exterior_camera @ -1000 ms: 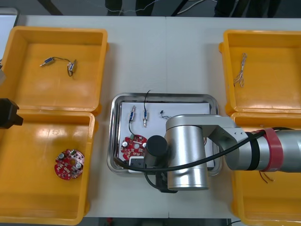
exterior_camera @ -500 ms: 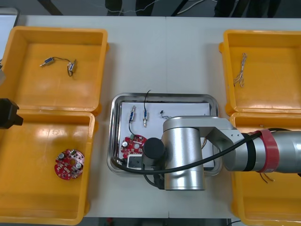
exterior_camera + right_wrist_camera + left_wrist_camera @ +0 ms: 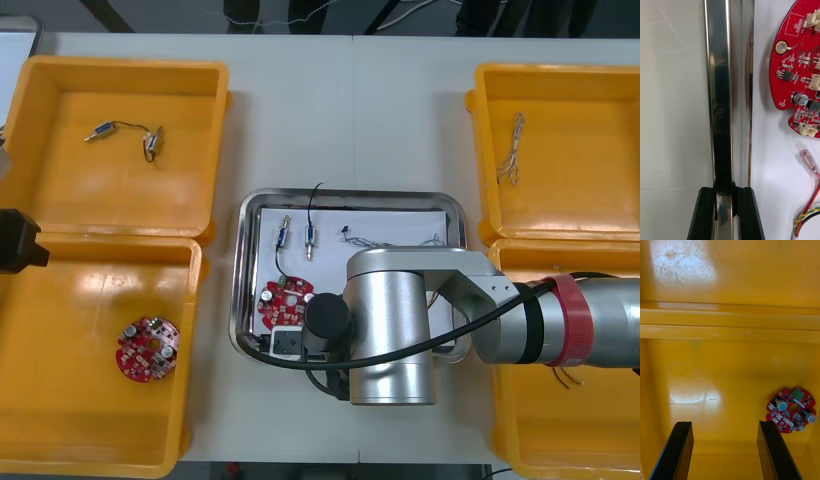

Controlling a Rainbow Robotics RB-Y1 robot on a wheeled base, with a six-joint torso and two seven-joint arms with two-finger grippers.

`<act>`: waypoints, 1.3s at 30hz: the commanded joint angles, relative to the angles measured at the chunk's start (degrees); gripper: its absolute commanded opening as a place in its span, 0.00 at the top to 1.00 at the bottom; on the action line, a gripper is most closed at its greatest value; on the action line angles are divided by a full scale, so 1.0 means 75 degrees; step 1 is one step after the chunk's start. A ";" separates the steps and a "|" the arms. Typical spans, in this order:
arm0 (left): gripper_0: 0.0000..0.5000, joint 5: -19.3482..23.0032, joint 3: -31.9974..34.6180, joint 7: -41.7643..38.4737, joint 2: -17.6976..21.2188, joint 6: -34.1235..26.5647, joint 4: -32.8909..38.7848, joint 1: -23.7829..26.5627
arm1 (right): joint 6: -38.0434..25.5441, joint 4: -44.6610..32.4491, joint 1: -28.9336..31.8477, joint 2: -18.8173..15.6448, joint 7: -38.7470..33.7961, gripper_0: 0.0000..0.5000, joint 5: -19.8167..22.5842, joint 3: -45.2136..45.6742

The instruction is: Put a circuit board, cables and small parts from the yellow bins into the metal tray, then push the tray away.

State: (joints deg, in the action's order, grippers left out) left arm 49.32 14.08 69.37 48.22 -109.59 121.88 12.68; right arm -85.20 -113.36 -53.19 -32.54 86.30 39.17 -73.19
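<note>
1. At the near rim of the metal tray [image 3: 240, 290], the right gripper [image 3: 726, 213] is clamped on the shiny edge; its black fingers [image 3: 703, 217] stand one on each side of the rim, apart only by its thickness.
2. The tray lies at mid-table [image 3: 400, 120] between the yellow bins, and the right arm hangs over its near right part.
3. Inside the tray, on the white liner: a round red circuit board [image 3: 284, 303] by the near left corner, two small metal parts [image 3: 283, 236] side by side beyond it, and a black cable [image 3: 313, 200] at the far rim.
4. A red and yellow cable [image 3: 810, 210] lies on the liner just beside the board.
5. The left gripper [image 3: 725, 450] hangs over the left near bin [image 3: 90, 400], jaws wide and holding nothing.
6. A second circuit board [image 3: 147, 349] rests flat on that bin's floor, beyond one fingertip and clear of it.
</note>
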 commanded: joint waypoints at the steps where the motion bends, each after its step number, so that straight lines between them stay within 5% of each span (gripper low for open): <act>1: 0.00 -0.0049 0.0255 0.0535 -0.0066 0.0022 0.0214 -0.0109 | 0.0051 -0.0073 -0.0010 0.0097 0.0095 1.00 -0.0008 -0.0085; 15: 0.00 -0.0049 0.0255 0.0535 -0.0066 0.0022 0.0214 -0.0109 | 0.0133 -0.0073 -0.0186 -0.0091 0.0270 1.00 -0.0067 -0.0085; 39: 0.00 -0.0049 0.0255 0.0535 -0.0066 0.0022 0.0214 -0.0109 | 0.0309 0.0829 -0.1510 -0.0161 0.0798 1.00 0.1129 -0.0073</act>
State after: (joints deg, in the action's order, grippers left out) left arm 49.32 14.08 69.38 48.21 -109.59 121.88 12.68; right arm -83.54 -108.07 -60.53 -32.67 89.54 45.82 -73.20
